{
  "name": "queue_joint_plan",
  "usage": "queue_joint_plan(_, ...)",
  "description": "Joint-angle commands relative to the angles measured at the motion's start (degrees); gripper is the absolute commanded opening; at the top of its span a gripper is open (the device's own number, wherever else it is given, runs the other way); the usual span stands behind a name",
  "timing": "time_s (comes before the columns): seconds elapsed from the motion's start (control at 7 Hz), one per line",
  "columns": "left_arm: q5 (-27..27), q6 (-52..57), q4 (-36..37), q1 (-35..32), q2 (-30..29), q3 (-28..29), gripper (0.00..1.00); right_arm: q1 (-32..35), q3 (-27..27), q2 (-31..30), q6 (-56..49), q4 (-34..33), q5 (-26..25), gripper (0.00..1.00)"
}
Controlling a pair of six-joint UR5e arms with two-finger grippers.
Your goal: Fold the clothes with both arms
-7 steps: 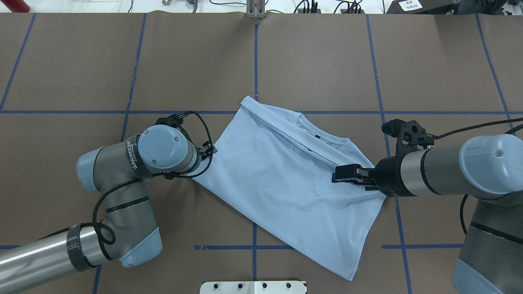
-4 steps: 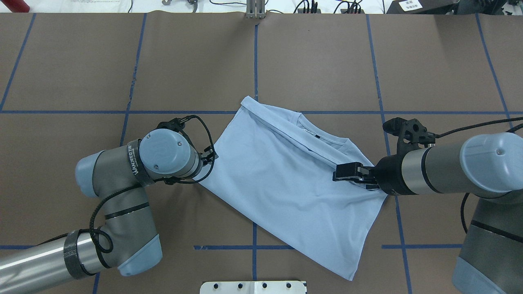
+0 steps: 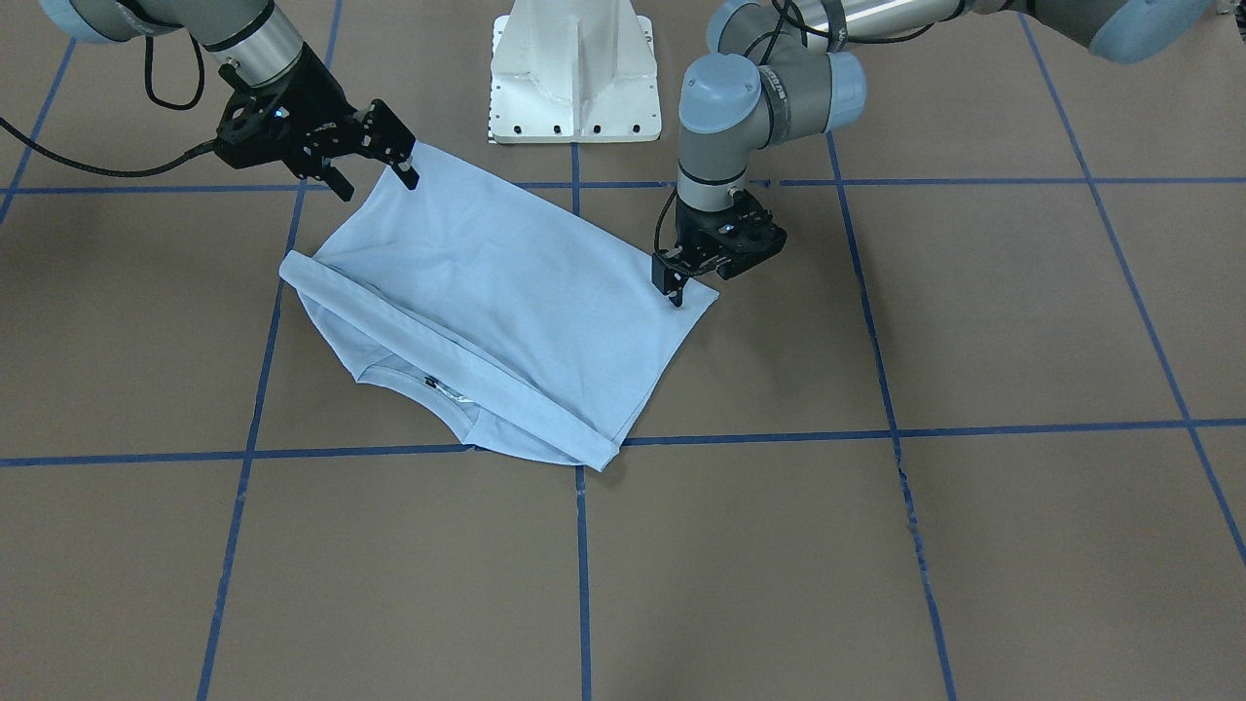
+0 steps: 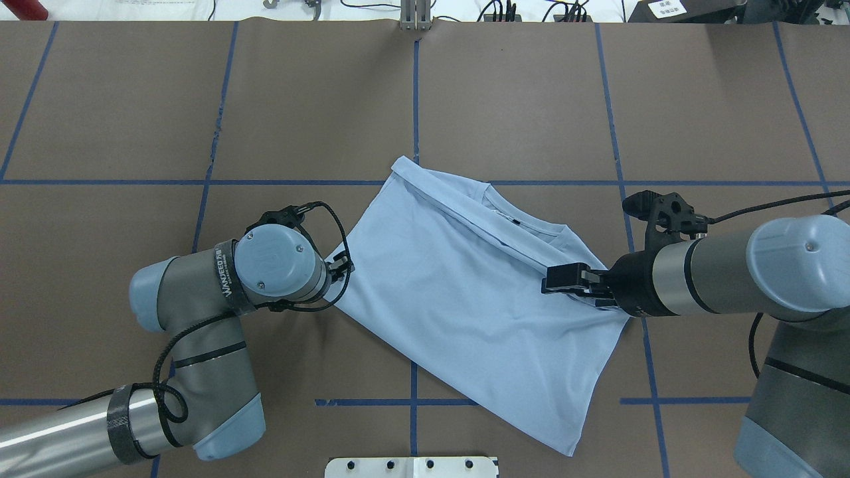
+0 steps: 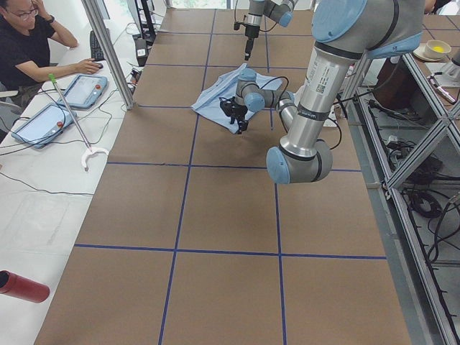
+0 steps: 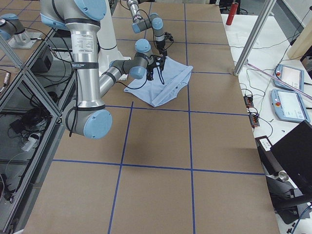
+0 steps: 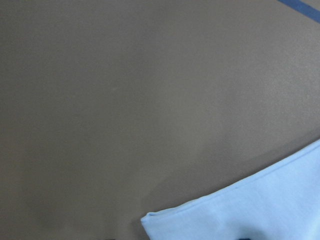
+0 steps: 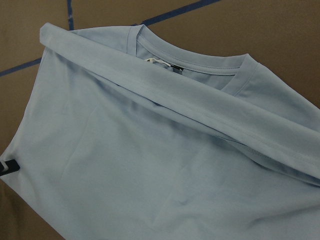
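The light blue T-shirt lies flat and askew in the middle of the brown table, which is divided by blue tape lines. In the overhead view one long edge of the shirt is turned over into a narrow folded band. The band runs from the upper left of the shirt down to the right and passes just below the round collar. A small white neck tag shows inside the collar in the right wrist view. No print is visible on the side that faces up.

The right gripper is in the upper left of the front-facing view, above the shirt's corner there. Its fingers are spread apart and released, and both tips are well above the cloth.

The left gripper points straight down at the shirt's corner in the right part of the same view, with the tip at the cloth. Its fingers are spread apart and do not yet grasp the cloth. The left wrist view shows only this corner at the bottom of the frame, on bare table.

The white pedestal base stands at the top middle of the front-facing view.
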Motion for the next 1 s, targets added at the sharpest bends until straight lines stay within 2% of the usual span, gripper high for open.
queue_joint_plan(0.0,0.1,-0.2,-0.1,0.0,-0.1,-0.1,0.27,0.0,-0.1,0.0,0.0,0.0,-0.2,1.00)
queue_joint_plan(0.14,0.1,-0.3,-0.1,0.0,-0.1,-0.1,0.01,0.1,-0.4,0.0,0.0,0.0,-0.2,1.00)
queue_joint_plan(0.71,0.0,0.7,-0.2,-0.5,-0.3,-0.4,0.00,0.1,-1.2,0.0,0.0,0.0,-0.3,1.00)
queue_joint_plan(0.86,0.0,1.7,-0.3,-2.9,-0.5,-0.1,0.00,0.1,-1.1,0.0,0.0,0.1,-0.2,1.00)
